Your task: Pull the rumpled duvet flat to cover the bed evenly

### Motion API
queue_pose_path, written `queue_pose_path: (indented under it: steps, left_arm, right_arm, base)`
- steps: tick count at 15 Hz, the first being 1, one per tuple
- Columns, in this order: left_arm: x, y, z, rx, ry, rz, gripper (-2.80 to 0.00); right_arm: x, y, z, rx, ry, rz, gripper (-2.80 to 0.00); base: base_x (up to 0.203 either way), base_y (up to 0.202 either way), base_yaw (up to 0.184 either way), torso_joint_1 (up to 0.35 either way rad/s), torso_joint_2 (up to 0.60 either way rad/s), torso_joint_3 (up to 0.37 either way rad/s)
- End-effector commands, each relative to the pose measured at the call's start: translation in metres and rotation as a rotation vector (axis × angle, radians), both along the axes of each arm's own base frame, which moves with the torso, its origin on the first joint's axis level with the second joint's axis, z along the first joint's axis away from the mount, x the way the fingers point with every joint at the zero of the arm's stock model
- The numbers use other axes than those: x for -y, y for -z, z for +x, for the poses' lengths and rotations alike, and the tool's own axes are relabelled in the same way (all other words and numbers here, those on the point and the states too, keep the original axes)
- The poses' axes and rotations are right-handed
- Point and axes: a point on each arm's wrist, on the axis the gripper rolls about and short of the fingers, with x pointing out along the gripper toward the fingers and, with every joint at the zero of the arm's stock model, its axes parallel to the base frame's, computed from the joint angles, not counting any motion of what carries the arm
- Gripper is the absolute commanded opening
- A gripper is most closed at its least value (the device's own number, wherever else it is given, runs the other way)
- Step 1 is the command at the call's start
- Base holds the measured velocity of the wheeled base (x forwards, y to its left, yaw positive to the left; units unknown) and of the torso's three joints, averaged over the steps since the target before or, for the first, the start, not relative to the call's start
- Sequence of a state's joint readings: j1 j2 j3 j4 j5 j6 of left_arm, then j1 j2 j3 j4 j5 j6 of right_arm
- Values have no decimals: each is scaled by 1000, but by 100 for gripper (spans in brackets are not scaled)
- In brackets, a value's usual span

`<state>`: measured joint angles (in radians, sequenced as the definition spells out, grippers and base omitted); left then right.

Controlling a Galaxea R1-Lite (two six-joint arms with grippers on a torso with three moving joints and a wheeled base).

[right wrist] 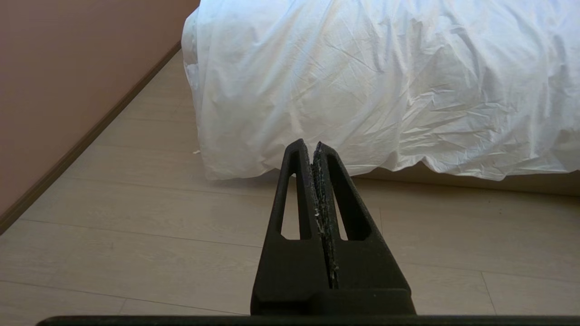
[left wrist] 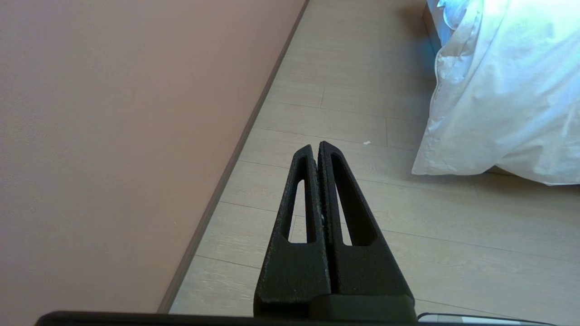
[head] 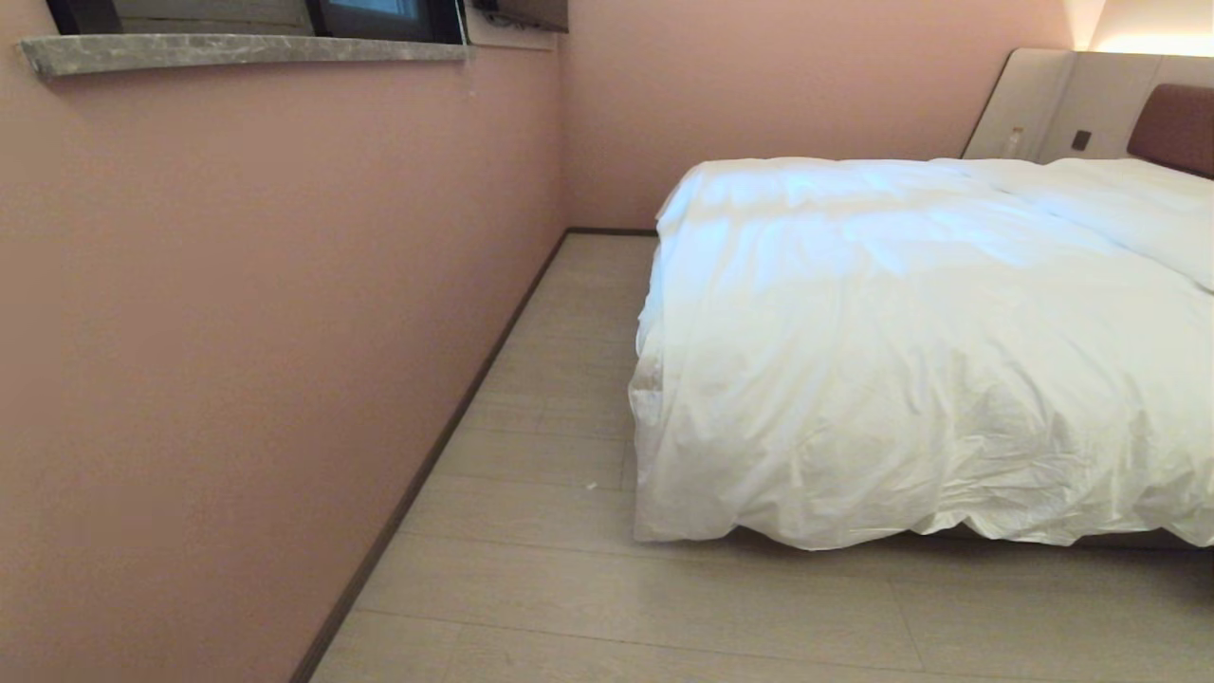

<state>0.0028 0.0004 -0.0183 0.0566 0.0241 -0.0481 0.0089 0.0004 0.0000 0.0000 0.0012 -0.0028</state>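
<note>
Pink walls (head: 285, 332) hem a narrow aisle beside the bed (head: 1171, 123), where the duvet (head: 901, 360) hangs over the foot corner. Left tool (left wrist: 316, 146) and right tool (right wrist: 308, 144) hover closed, empty, short of the fabric, apparently awaiting approach.

A: What runs along the left?
B: A pink wall (head: 237, 332) with a dark skirting (head: 436, 455) at its foot and a grey stone sill (head: 237, 52) up high.
A: And underfoot?
B: Pale plank floor (head: 569, 588), with a tiny white scrap (head: 591, 486) lying on it.
</note>
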Motion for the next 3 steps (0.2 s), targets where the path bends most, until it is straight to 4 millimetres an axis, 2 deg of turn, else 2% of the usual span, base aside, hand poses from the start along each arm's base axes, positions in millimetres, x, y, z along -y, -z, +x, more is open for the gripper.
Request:
queue_pose_path:
  steps: [1,3]
  left_arm:
    - [0,0,0,0,-1,-1,-280]
    - [0,0,0,0,-1,-1,-280]
  right_arm:
    - [0,0,0,2,-1,0,-280]
    - [0,0,0,2,-1,0,-280]
  base:
    - [0,0,0,0,0,0]
    - [0,0,0,0,0,0]
